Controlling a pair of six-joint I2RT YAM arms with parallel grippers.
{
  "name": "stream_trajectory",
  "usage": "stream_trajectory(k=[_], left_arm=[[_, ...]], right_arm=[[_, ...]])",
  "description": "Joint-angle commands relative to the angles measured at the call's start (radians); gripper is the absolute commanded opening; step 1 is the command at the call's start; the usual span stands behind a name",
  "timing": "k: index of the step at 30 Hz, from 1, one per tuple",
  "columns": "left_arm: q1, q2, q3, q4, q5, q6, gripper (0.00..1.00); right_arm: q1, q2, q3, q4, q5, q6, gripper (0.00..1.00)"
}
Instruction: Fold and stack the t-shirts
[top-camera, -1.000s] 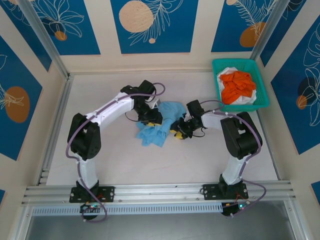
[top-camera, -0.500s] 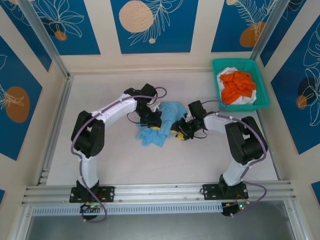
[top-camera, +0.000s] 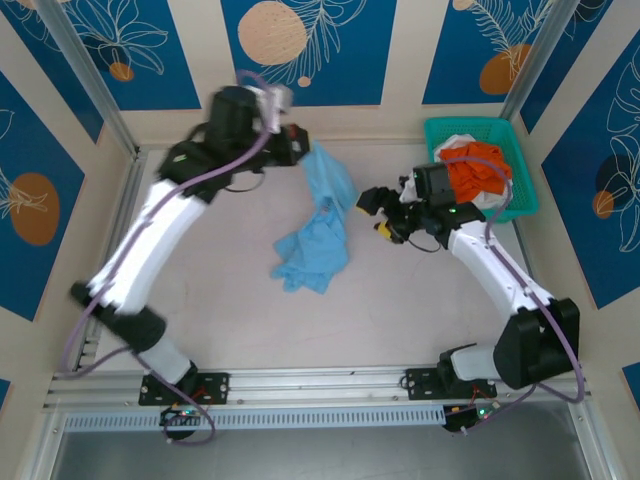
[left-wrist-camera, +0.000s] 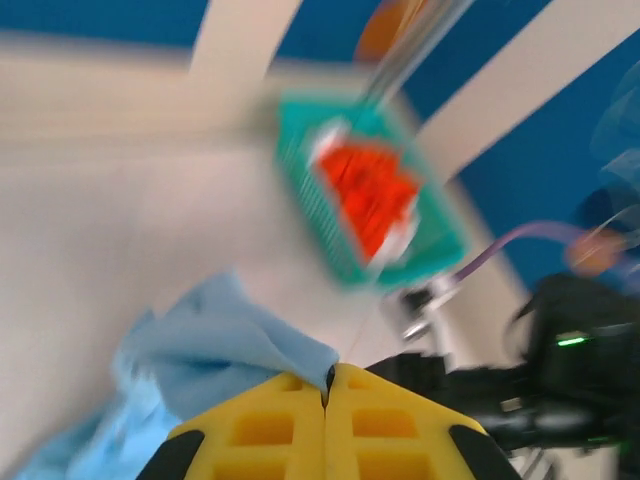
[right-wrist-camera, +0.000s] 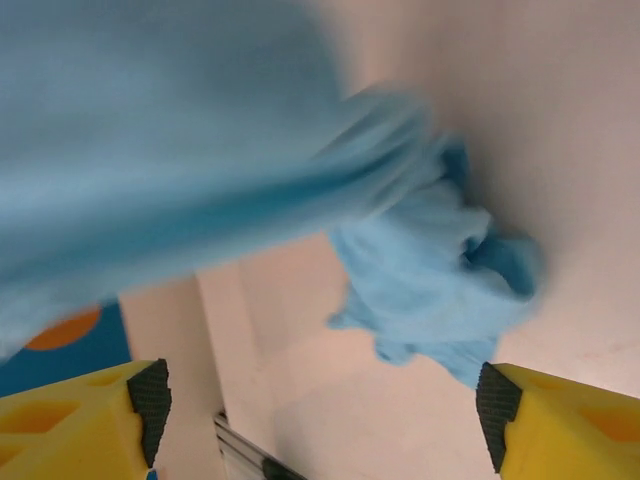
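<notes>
Pinching an edge of the light blue t-shirt (top-camera: 318, 235), the left gripper (top-camera: 301, 151) sits high near the back wall with its yellow fingers pressed together. In the left wrist view the cloth (left-wrist-camera: 215, 340) comes out right at the seam between the closed fingertips of the left gripper (left-wrist-camera: 325, 385). From that grip the shirt hangs down in a long drape, and its lower part lies bunched on the table (top-camera: 230, 290).

The right gripper (top-camera: 377, 215) is spread wide and holds nothing, just beside the hanging cloth on its right. Its wrist camera sees the two yellow fingers far apart at the bottom corners, either side of the right gripper (right-wrist-camera: 320, 420), with the blurred blue shirt (right-wrist-camera: 430, 260) beyond them.

Behind the right arm, the teal basket (top-camera: 480, 123) stands in the far right corner, holding the orange t-shirt (top-camera: 475, 170) on top of the white t-shirt (top-camera: 497, 198).
</notes>
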Motion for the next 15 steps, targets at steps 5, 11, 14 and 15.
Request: stream_trajectory(k=[5, 11, 14, 15], left_arm=[[-0.014, -0.236, -0.088, 0.153, -0.117, -0.055, 0.0], [-0.014, -0.259, -0.065, 0.099, -0.135, -0.063, 0.0], [-0.015, -0.247, -0.045, 0.052, -0.146, -0.068, 0.0], [-0.014, -0.239, -0.033, 0.027, -0.158, -0.069, 0.0]], right_arm=[[-0.002, -0.009, 0.12, -0.092, -0.053, -0.008, 0.9], [0.087, 0.083, 0.161, 0.037, -0.22, 0.046, 0.91], [0.172, 0.176, 0.25, 0.029, -0.282, 0.02, 0.9], [0.19, 0.198, 0.274, 0.013, -0.289, 0.01, 0.9]])
